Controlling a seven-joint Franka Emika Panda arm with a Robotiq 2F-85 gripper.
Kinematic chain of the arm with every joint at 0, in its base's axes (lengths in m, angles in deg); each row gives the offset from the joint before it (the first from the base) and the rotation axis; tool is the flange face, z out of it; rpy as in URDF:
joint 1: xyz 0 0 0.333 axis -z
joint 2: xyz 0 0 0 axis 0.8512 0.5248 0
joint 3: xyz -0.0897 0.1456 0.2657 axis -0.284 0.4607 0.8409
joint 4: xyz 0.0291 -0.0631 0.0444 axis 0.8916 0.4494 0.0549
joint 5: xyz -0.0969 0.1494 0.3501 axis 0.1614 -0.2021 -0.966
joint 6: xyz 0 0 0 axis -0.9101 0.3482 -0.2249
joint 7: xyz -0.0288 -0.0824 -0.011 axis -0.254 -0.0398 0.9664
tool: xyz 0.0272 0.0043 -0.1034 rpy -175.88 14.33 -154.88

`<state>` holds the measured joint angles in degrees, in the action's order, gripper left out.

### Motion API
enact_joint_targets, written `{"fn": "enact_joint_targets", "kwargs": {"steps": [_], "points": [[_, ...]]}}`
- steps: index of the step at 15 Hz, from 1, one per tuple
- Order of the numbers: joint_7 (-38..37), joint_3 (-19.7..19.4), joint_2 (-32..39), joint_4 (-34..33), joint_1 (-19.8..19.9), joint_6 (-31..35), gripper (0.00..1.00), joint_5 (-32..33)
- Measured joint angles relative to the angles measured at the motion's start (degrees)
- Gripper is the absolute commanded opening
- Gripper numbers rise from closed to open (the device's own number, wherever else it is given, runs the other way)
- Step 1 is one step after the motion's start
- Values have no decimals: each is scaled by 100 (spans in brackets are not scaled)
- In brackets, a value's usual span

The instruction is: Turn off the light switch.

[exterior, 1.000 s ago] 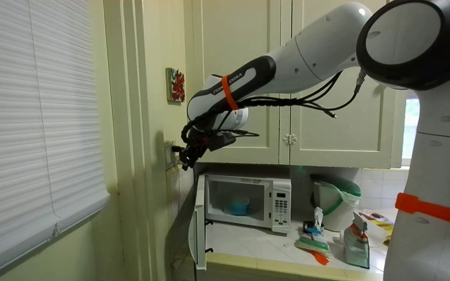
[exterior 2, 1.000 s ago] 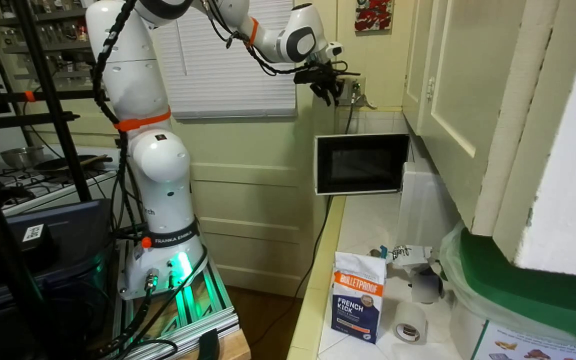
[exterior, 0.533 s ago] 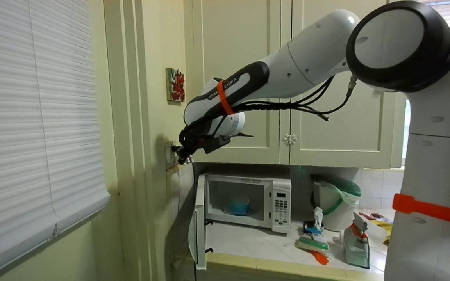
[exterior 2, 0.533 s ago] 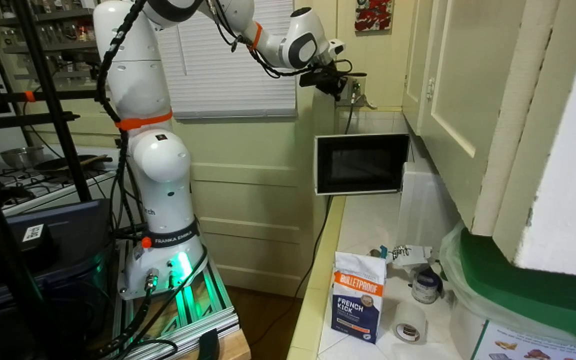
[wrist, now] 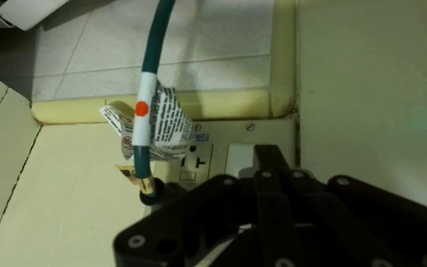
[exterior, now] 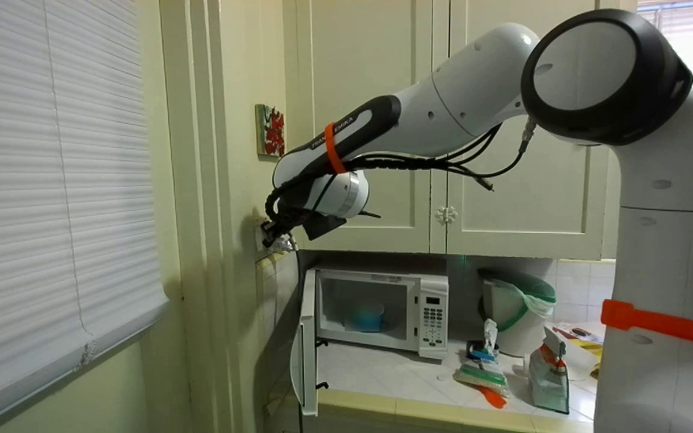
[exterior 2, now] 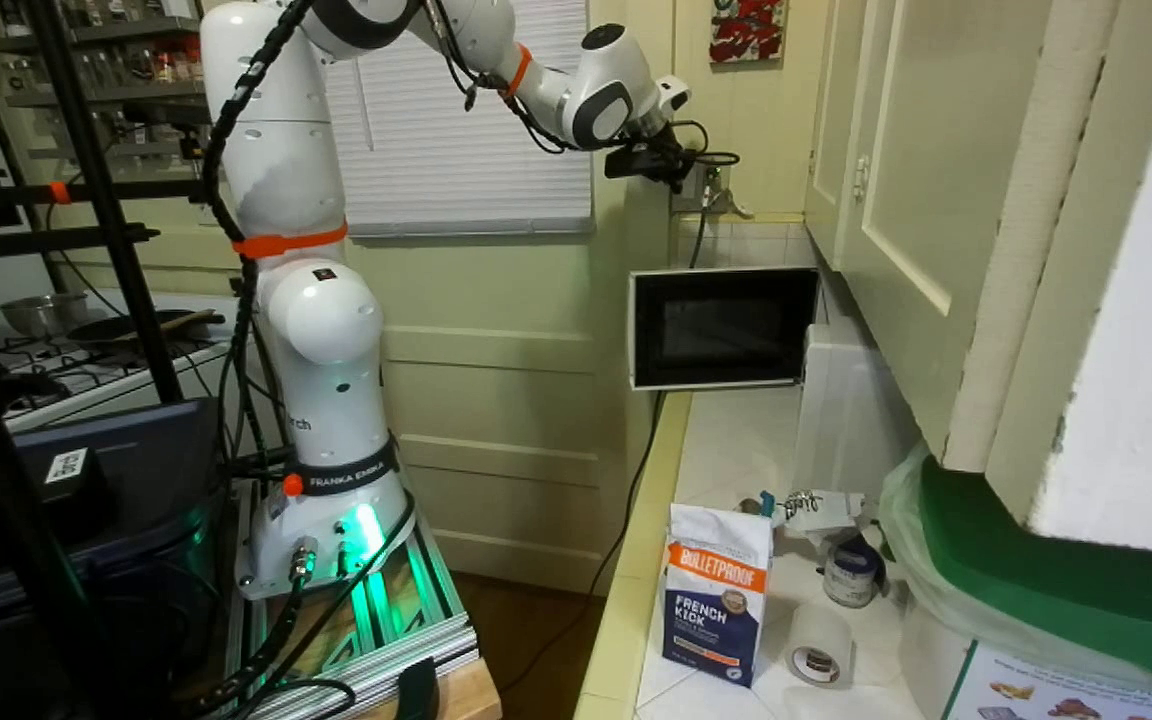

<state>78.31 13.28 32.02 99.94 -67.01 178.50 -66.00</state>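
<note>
The light switch (wrist: 238, 158) shows in the wrist view as a whitish rectangular rocker on a pale wall plate (wrist: 224, 130). An outlet (wrist: 198, 162) shares the plate on its left. My gripper (wrist: 267, 149) is shut and empty, its black fingertips together. In the wrist view the tips overlap the right side of the rocker and hide part of it; I cannot tell whether they touch it. In both exterior views the gripper (exterior: 268, 236) (exterior 2: 676, 184) is at the wall plate and partly hides it. The plate (exterior: 259, 248) shows at its edge in an exterior view.
A thick green cord (wrist: 157, 40) with paper tags (wrist: 171, 118) hangs at the outlet, its plug close beside the gripper. A tiled ledge (wrist: 232, 104) borders the plate. The microwave (exterior: 382, 310) stands below with its door open. Cabinets (exterior: 370, 120) and a red-and-white wall plaque (exterior: 271, 131) are nearby.
The arm has moved toward the wall. The gripper has come up and closer to the wall plate, from beside it to against or just in front of it.
</note>
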Motion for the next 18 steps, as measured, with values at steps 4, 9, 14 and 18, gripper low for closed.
{"fn": "enact_joint_targets", "kwargs": {"steps": [4,9,14,18], "points": [[171,13,114,-97,0,158,0,-185],[231,22,341,-275,1,181,0,-250],[337,32,437,-374,6,155,0,-321],[344,31,433,-375,7,145,0,-321]]}}
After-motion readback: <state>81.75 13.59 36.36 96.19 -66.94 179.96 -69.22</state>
